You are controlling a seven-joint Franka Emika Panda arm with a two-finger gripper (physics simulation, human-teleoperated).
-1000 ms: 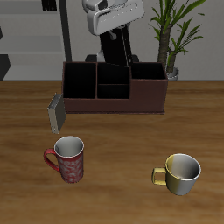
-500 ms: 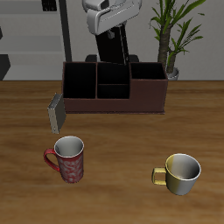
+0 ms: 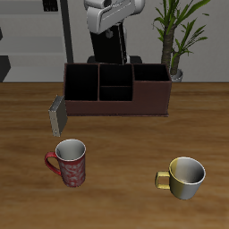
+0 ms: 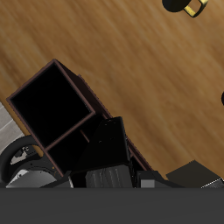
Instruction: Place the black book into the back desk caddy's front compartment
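A: Which step is in hand?

B: The carry, by the look of it. The gripper [image 3: 114, 46] hangs above the back desk caddy [image 3: 116, 89], and the black book [image 3: 114, 45] hangs upright from it, directly beneath the fingers.

A: Is the gripper clamped?

B: It pinches the black book; the wrist view shows a dark slab [image 4: 109, 144] right under the fingers.

A: And the target?

B: The front compartment [image 3: 114, 92] lies below the gripper and slightly toward the table's front edge. Next the book probably needs shifting that way, then a straight descent clear of the dividers.

A: Anything else nearby?

B: A grey book [image 3: 58, 114] stands near the caddy's end, well below the gripper.
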